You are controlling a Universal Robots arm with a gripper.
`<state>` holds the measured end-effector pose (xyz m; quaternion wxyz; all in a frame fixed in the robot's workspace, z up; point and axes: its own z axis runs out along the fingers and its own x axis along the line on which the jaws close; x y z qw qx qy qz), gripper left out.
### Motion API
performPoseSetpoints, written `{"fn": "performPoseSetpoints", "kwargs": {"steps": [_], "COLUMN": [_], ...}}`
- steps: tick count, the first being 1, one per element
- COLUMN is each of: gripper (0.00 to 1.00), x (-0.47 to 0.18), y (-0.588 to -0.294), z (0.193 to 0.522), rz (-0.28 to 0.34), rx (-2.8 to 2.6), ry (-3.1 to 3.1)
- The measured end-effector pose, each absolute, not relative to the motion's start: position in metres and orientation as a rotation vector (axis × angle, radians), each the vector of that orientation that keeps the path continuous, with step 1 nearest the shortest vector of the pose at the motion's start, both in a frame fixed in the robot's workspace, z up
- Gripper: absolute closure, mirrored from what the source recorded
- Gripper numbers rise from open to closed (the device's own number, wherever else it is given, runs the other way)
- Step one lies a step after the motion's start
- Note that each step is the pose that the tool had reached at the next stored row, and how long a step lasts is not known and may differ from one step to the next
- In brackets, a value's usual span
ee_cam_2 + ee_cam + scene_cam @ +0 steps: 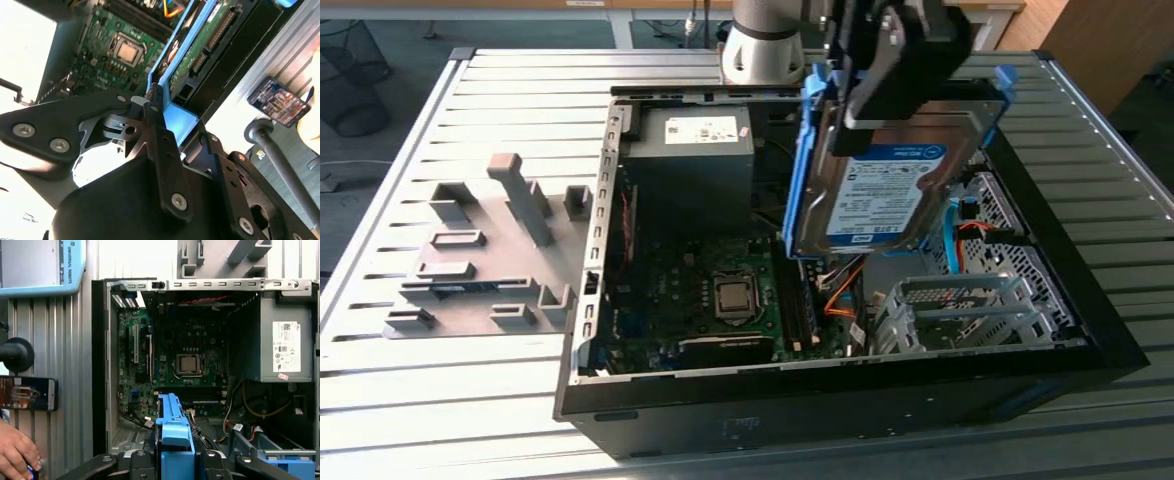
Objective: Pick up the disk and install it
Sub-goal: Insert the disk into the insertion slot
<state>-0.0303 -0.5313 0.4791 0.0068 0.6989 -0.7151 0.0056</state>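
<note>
1. The pincer (891, 112) is closed on the upper edge of the disk (887, 195), squeezing its blue frame from both sides.
2. The disk hangs directly below the pincer. It stands on edge, tilted, with its label facing the exterior view, and it touches nothing else.
3. It is held above the open computer case (854, 405), over the part toward the exterior view's right. A grey metal cage (961, 305) and orange cables lie beneath it.
4. The motherboard (714, 290) and a black box with a white sticker (694, 160) sit in the case toward the exterior view's left of the disk.
5. The case rests on a slatted tabletop (440, 400), near a grey fixture (480, 260).
6. In the first wrist view, a person's hand (17, 452) is near a phone (27, 392) beside the case.
</note>
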Motion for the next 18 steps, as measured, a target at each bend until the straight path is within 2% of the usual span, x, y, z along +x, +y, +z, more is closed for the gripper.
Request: {"fn": "performPoseSetpoints", "kwargs": {"steps": [18], "gripper": [0.64], "x": [0.004], "y": [-0.556], "z": [0.474], "rz": [0.017], "rx": [2.186], "ry": [-2.237]}}
